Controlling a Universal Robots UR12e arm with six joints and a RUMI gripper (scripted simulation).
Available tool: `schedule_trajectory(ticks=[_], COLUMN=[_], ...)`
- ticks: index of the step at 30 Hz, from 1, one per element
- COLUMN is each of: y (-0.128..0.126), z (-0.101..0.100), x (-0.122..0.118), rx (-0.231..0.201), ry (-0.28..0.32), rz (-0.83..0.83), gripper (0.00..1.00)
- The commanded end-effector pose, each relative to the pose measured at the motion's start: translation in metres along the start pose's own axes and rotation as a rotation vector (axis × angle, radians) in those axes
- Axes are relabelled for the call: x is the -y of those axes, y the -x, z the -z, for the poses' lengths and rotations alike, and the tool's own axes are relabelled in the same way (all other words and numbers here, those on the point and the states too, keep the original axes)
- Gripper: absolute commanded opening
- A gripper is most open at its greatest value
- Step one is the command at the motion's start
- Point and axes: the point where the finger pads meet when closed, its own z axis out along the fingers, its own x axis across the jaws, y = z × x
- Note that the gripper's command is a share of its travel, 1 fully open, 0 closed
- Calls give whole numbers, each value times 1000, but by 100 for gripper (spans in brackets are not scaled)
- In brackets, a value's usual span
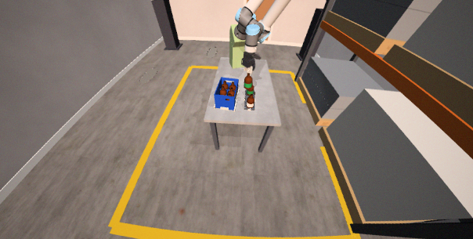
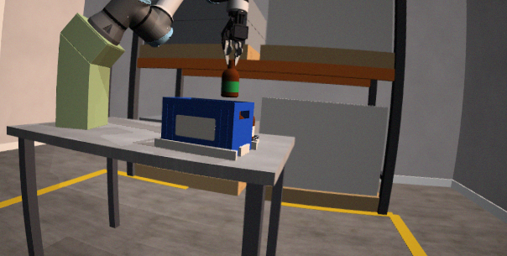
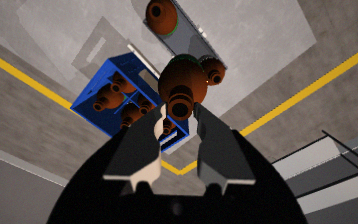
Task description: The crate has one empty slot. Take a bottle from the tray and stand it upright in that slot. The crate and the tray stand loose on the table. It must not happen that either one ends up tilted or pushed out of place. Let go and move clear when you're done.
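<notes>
Blue crate (image 1: 225,102) (image 2: 201,122) (image 3: 94,86) of brown bottles upright on the desk (image 1: 243,118) (image 2: 126,138) (image 3: 260,55). To its right, the claw (image 1: 249,70) (image 2: 232,63) (image 3: 180,103), closed around a green-banded bottle's (image 1: 248,81) (image 2: 230,83) (image 3: 182,82) neck, hangs above the tray (image 1: 246,108) (image 3: 187,35), where two more bottles stand.

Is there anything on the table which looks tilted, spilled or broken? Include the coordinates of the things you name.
Nothing stands out. The blue crate (image 1: 225,102) (image 2: 243,126) (image 3: 91,119) sits level, and the green-labelled bottle (image 1: 248,81) (image 2: 230,81) (image 3: 182,82) hangs upright from the fingers (image 1: 249,70) (image 2: 232,62).

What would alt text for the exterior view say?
The gripper holds a brown bottle with a green label upright by its neck, above the rim of a blue crate on a grey table. A green pedestal carries the arm; shelving stands behind.
</notes>
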Motion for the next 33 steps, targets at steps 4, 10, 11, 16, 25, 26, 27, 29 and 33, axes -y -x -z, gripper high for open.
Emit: schedule_trajectory(ticks=[4,10,11,16,25,26,27,29,33], y=[2,7,8,10,18,19,20,22,24], z=[2,2,2,2,2,2,2,2,2], x=[-15,-25,-26,-32,-49,-52,-54,-58,-62], rx=[-4,-4,-4,-4,-4,-4,-4,-4,-4], ry=[3,3,3,3,3,3,3,3,3], rz=[4,4,4,4,4,4,4,4,4], gripper=[0,0,0,0,0,0,0,0,0])
